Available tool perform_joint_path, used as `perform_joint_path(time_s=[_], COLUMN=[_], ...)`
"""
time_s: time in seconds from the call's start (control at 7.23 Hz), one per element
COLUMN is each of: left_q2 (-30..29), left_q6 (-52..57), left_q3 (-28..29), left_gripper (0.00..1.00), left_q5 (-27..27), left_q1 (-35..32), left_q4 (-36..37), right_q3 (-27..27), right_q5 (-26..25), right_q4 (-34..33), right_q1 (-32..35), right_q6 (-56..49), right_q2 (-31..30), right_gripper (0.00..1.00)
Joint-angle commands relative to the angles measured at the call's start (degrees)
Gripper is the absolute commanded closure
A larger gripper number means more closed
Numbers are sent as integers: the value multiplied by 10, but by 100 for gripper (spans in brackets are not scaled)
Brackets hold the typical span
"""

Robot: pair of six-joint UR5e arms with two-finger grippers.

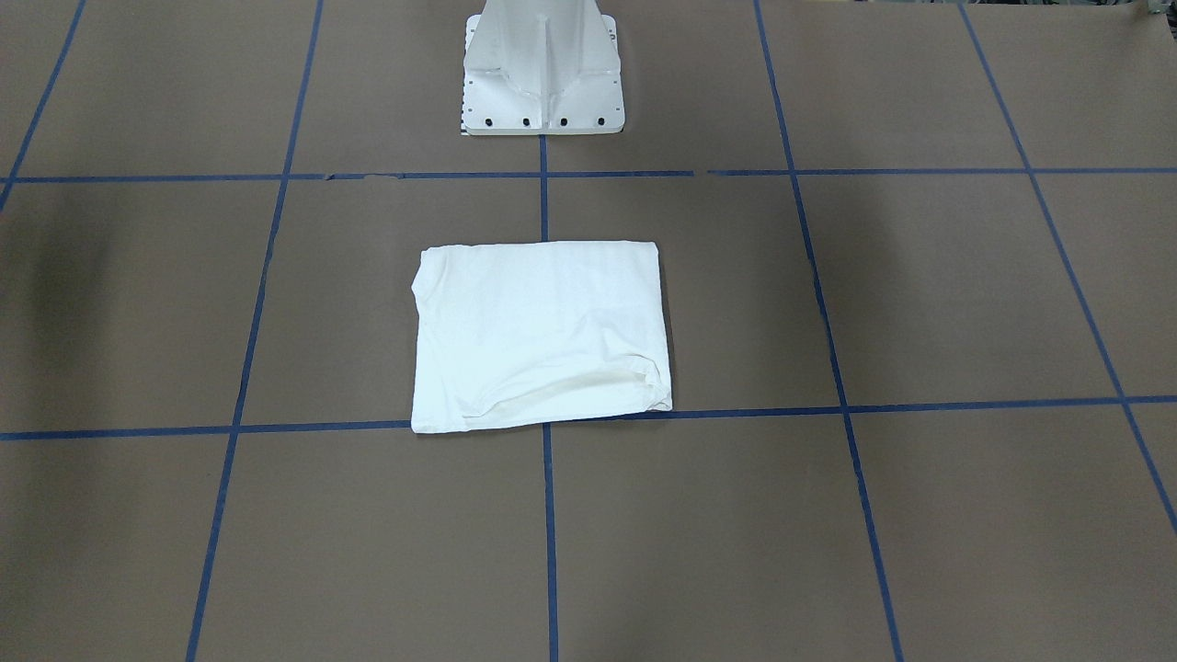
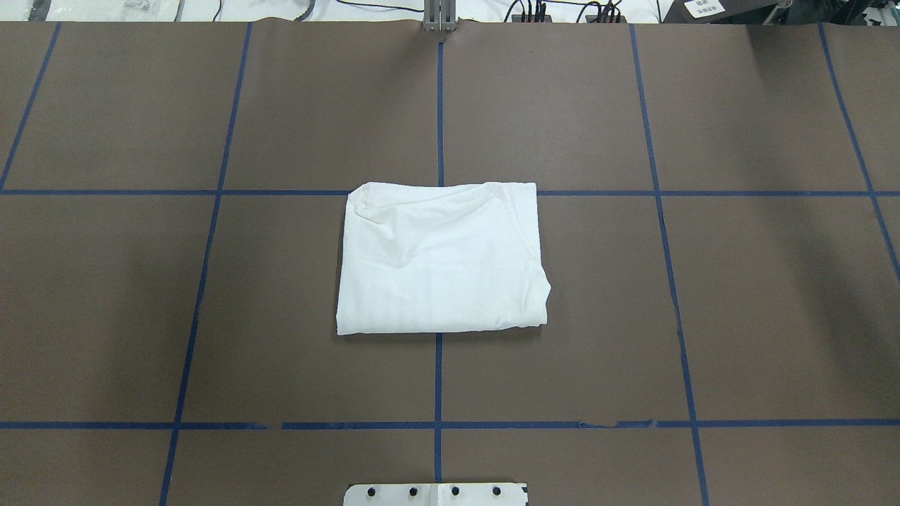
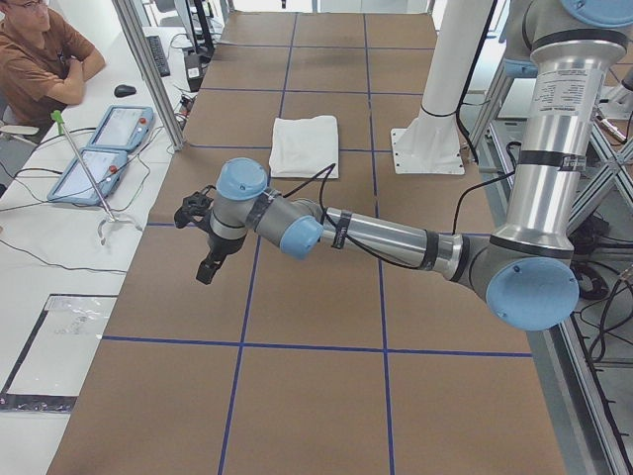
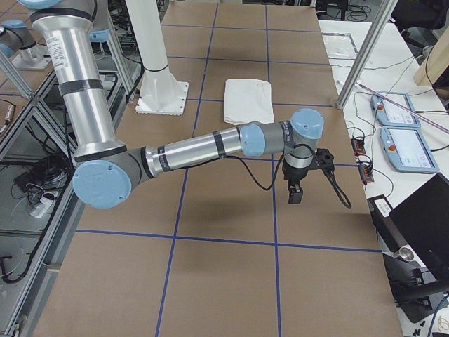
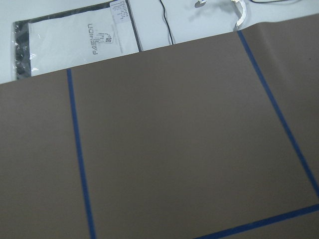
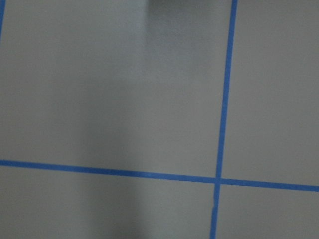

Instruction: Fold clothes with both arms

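The clothes are one white shirt [image 2: 441, 258], folded into a compact rectangle at the middle of the brown table [image 2: 773, 302]. It also shows in the front view [image 1: 538, 336] and in both side views [image 3: 305, 144] [image 4: 248, 100]. No text or collar shows on its upper face. My left gripper [image 3: 205, 267] hangs over the table's left end, far from the shirt. My right gripper [image 4: 295, 193] hangs over the right end, equally far. Only the side views show them, so I cannot tell whether they are open or shut. Both wrist views show brown table and blue tape, the left one also a plastic bag and cables.
The white pedestal base [image 1: 542, 83] stands just behind the shirt. Blue tape lines [image 2: 438, 379] grid the table. A seated person [image 3: 40, 59] and two control pendants [image 3: 104, 148] are beyond the long edge opposite the pedestal. A flat plastic bag [image 5: 75, 40] lies past the table's edge.
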Motion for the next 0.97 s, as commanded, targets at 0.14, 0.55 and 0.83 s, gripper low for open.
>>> perform_joint_path(time_s=[0.14, 0.55, 0.83], left_q2=[33, 78, 71], left_q6=[44, 52, 52], left_q3=[-4, 1, -12], left_gripper=[1, 1, 0], left_q5=[62, 77, 76], left_q1=[-17, -17, -17], left_q4=[1, 0, 86], right_q3=[5, 3, 8], right_q5=[24, 20, 21], right_q4=[2, 12, 14], right_q1=[32, 31, 31], right_q6=[-66, -59, -52], right_q2=[-55, -81, -105], right_gripper=[0, 0, 0])
